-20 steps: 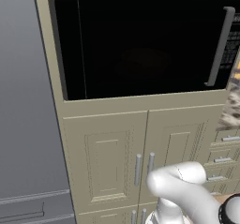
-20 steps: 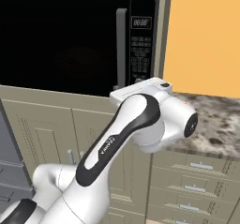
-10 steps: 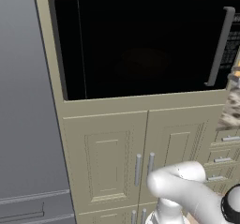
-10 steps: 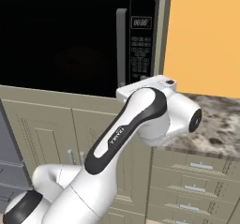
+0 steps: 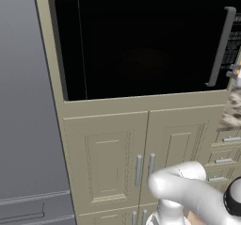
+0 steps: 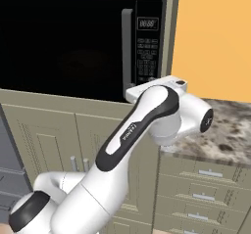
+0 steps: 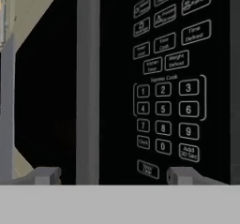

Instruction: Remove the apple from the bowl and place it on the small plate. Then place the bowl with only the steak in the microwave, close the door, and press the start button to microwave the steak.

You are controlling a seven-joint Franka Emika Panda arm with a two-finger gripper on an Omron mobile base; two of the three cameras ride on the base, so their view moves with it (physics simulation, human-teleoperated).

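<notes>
Microwave [image 5: 141, 50] door [image 6: 63, 42] shut, gripper [image 7: 112, 175] close before the button panel [image 7: 168, 78] — jaws spread wide, holding nothing, grey bar handle [image 7: 87, 78] between the fingertips.

**Clearance at the microwave front: face shut, panel approach open**

The door [image 5: 141, 50] sits flush across the microwave [image 6: 73, 42], barring the cavity. Its vertical bar handle [image 7: 87, 82] stands proud of the glass, an obstruction just left of the button panel [image 7: 168, 78]. The hand [image 7: 112, 175] faces the panel, fingertips spread either side of handle and lower keys; nothing stands between them and the buttons. The countertop [image 6: 230, 135] to the right limits room below the panel. Cabinet doors [image 5: 141, 163] beneath the microwave are shut, with small protruding handles.
</notes>
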